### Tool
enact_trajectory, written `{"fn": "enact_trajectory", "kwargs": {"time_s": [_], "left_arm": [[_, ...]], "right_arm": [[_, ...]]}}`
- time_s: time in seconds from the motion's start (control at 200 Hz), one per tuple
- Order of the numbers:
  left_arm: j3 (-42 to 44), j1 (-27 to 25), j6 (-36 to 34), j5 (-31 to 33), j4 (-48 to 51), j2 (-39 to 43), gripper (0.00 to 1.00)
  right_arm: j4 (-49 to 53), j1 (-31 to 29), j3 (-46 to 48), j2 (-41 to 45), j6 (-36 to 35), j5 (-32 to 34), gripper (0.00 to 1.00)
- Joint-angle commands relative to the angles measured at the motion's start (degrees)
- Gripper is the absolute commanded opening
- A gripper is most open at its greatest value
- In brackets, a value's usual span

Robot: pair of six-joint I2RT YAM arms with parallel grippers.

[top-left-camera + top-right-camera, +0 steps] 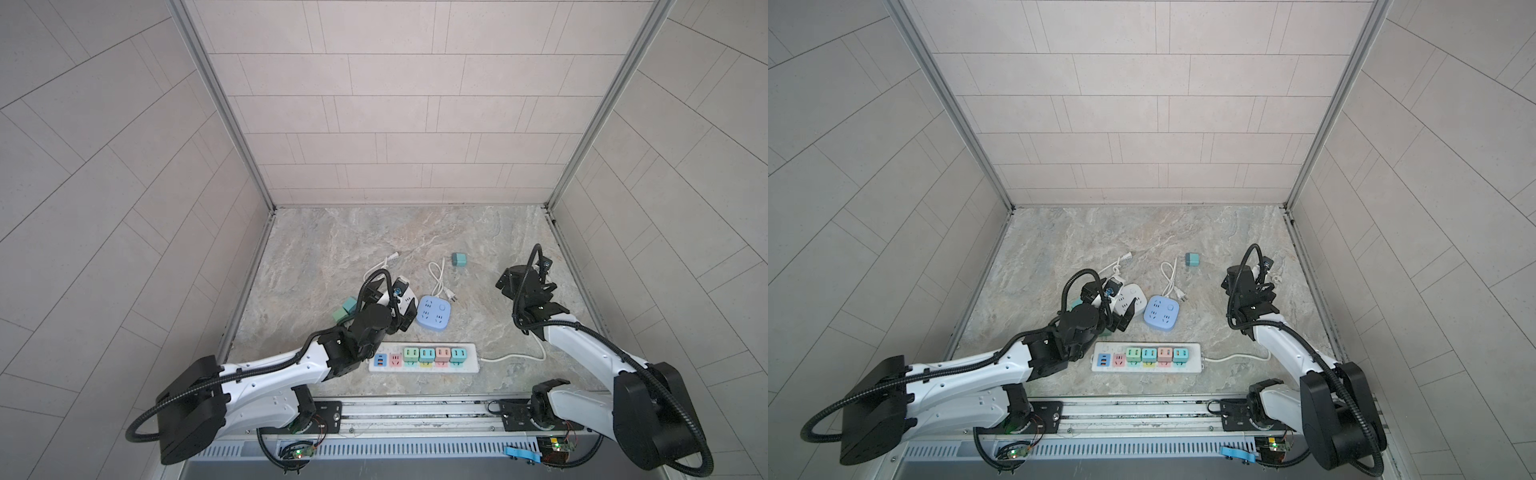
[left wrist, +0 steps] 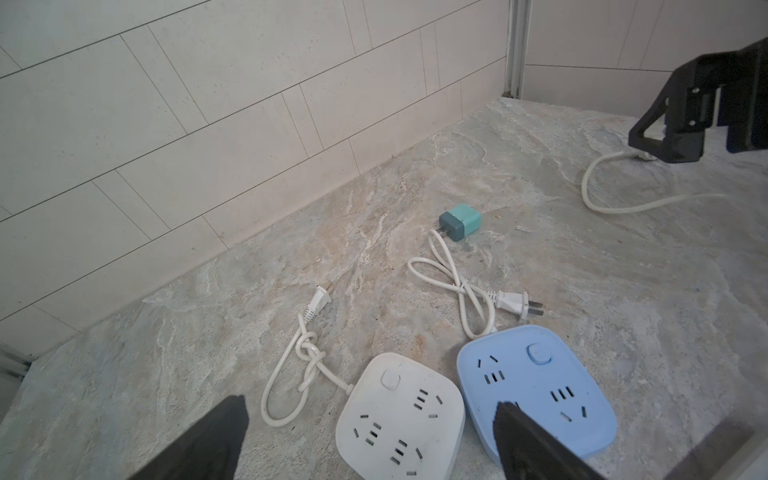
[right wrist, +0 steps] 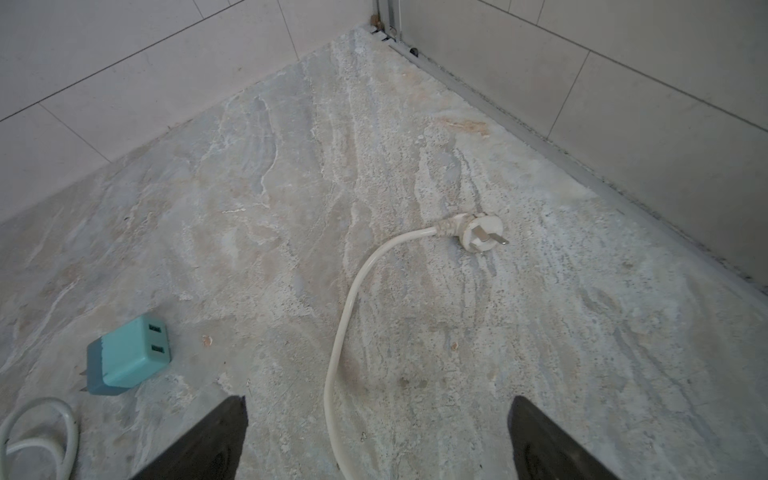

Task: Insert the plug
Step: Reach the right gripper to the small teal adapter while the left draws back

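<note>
Plug [image 3: 482, 239]: white, with a round disc body, flat metal prongs and a ribbed strain relief. It sits on the end of the thick white cord [image 3: 345, 316] that leaves the right end of the power strip [image 1: 424, 357].

Position: on the table [image 1: 374, 241], well beyond the strip's right end, on the strip's far side, toward the back right corner.

Orientation: it lies on its side. The long axis from strain relief to prongs runs about flat along the table. The prongs point away from the strip, toward the side wall. The cord curves back from the plug toward the strip.

My right end effector [image 3: 376, 403] hangs above that cord, short of the plug. Its jaws are spread wide and nothing is gripped.

My left end effector [image 2: 370, 403] is past the strip's left end on the far side, over the white socket cube [image 2: 399, 419]. It is also spread wide and empty.

The blue socket cube [image 2: 536, 390] sits just beside the white one. The teal USB charger [image 3: 129, 353] lies farther from the strip than both, resting on its side.

Four pastel chargers stand plugged into the strip.

Surface: grey-beige marbled stone, matte and somewhat scuffed. Pale tiled walls [image 1: 395, 104] with metal corner posts enclose it on three sides.
</note>
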State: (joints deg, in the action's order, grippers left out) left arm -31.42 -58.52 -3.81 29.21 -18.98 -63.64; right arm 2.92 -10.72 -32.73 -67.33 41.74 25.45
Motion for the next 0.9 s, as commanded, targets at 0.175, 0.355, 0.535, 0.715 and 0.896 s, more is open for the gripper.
{"fn": "enact_trajectory", "kwargs": {"time_s": [0.175, 0.355, 0.535, 0.715, 0.896], "left_arm": [[-5.0, 0.34, 9.1, 12.22, 5.09, -1.08, 1.0], [-4.64, 0.25, 13.21, 21.8, -0.88, -3.58, 1.0], [-7.0, 0.19, 11.61, 20.13, 4.58, -4.98, 1.0], [-9.23, 0.16, 13.88, 20.62, 8.29, -6.28, 1.0], [-8.3, 0.21, 16.09, 22.76, 6.59, -6.96, 1.0]], "right_arm": [[8.29, -0.13, -7.09, -1.97, -8.16, -2.09, 1.0], [6.82, 0.51, -11.55, -7.38, -6.18, -21.23, 1.0], [14.25, -3.03, -23.51, -18.07, -5.0, -18.81, 1.0], [20.89, -6.1, -37.12, -30.39, -5.36, -16.93, 1.0], [30.05, -6.95, -52.99, -44.45, -5.39, -15.34, 0.92]]}}
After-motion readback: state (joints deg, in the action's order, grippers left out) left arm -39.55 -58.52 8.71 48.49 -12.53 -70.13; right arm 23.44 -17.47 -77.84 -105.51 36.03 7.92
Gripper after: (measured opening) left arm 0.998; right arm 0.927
